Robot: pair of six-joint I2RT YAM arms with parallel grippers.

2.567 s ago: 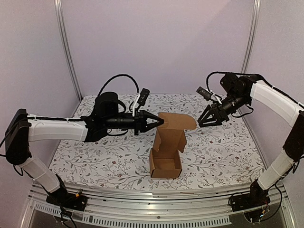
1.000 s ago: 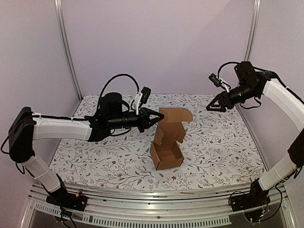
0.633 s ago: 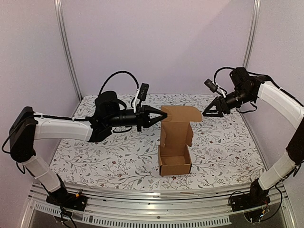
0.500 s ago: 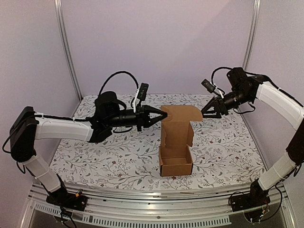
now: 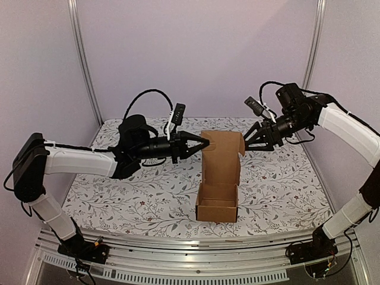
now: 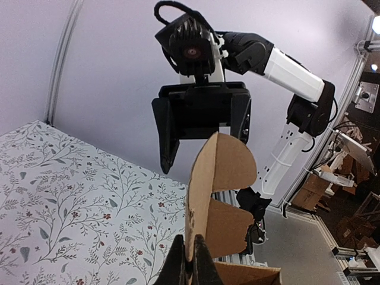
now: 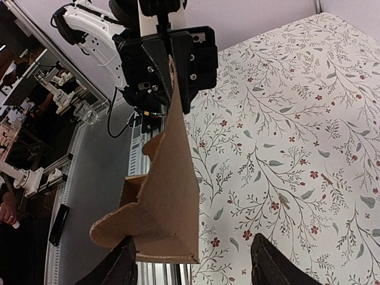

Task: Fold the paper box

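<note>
- Top external: the paper box (image 5: pixel 218 178) hangs in the middle of the frame above the floral table cloth (image 5: pixel 119 196). Its open tray is at the bottom and its lid panel rises upright above it.
- Top external: the left gripper (image 5: pixel 205 143) reaches in from the left, its fingers pinched together on the upper left edge of the lid panel.
- Top external: the right gripper (image 5: pixel 248 140) comes in from the upper right with its fingers spread apart. Their tips sit just beside the rounded flap at the lid's upper right corner, and I cannot tell whether they touch it.
- Left wrist: at the bottom centre the left gripper (image 6: pixel 190 270) is clamped tight on the thin edge of the paper box (image 6: pixel 217 196), which rises up the middle of the frame.
- Left wrist: behind the box's rounded top flap, in the upper centre, the right gripper (image 6: pixel 203 145) faces the camera with its jaws wide apart. The floral cloth (image 6: pixel 71 178) fills the lower left.
- Right wrist: the right gripper (image 7: pixel 193 261) shows its two fingers at the bottom edge, set wide apart and holding nothing firmly.
- Right wrist: the paper box (image 7: pixel 169 208) hangs between them, nearer the left finger.
- Right wrist: at the top, the left gripper (image 7: pixel 170 74) is closed on the far edge of the cardboard. The floral cloth (image 7: pixel 285 119) covers the right half.
</note>
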